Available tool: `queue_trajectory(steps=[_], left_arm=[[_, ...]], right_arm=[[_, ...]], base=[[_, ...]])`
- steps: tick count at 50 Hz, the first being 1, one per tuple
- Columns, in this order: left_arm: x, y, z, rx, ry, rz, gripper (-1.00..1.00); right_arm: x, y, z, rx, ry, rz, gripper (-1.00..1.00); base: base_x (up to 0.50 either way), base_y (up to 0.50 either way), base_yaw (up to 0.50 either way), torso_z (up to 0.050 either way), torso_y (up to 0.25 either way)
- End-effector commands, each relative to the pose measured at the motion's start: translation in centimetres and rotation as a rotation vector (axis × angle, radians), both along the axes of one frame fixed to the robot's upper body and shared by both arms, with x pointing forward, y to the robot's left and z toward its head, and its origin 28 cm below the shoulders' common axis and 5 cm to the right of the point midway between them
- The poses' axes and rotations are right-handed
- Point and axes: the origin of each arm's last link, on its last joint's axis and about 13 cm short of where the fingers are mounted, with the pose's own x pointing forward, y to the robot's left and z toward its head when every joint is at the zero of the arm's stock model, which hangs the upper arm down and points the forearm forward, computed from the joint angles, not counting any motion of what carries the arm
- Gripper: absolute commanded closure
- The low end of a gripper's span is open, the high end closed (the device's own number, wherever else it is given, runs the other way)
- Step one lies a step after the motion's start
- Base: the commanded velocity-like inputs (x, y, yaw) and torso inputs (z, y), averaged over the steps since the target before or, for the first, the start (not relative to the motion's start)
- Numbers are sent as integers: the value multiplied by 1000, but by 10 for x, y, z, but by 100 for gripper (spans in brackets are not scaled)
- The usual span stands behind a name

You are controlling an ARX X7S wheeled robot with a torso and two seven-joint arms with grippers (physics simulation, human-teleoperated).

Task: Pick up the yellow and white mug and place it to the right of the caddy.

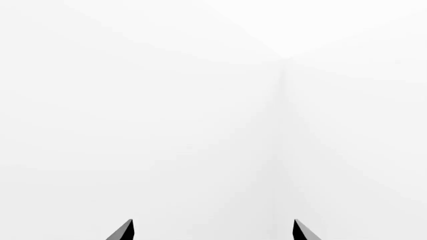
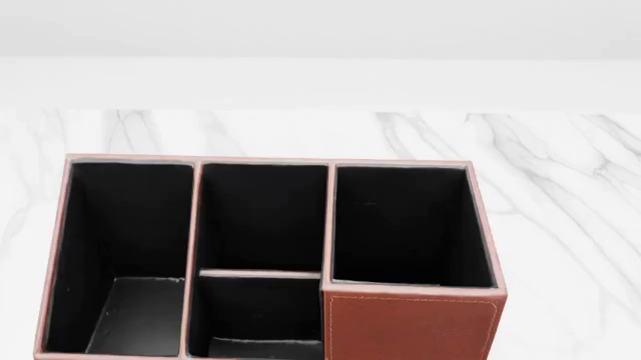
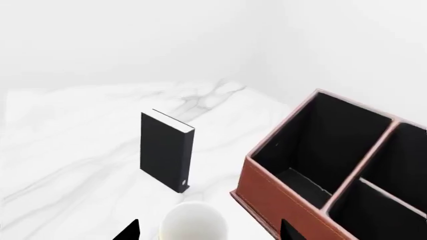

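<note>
The right gripper (image 3: 209, 231) hangs with jaws spread wide, still short of the yellow and white mug (image 3: 193, 222), not visibly clamped, beside the caddy (image 3: 293, 212); lifting and placing remain.

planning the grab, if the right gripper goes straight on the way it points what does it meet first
Probably the yellow and white mug: its white rim sits beyond the right gripper fingertips, at the frame's edge. The black book-like block stands farther along, the caddy beside; depth is unclear.

Reddish-brown caddy (image 2: 410, 326) — black-lined; seemingly white mug (image 3: 194, 223)
</note>
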Motion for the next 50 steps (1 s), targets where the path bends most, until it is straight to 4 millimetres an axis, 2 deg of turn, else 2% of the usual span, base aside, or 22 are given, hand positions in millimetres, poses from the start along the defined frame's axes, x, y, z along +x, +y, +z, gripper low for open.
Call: queue_trajectory(steps=[1,15,50], left_arm=[[1,0,0,1,1,-2,-100],[3,-1,0,3,4,-6,-100],[5,-2,-1,5,11,-12,-100]], right_arm=[[0,-1,-1,-20,55,22,-100],[-3,-2,2,-60,150,61,-100],[4,-2,-12,-153,291,17,-100]], base=[[0,0,0,0,0],[0,0,0,0,0],[0,0,0,0,0]])
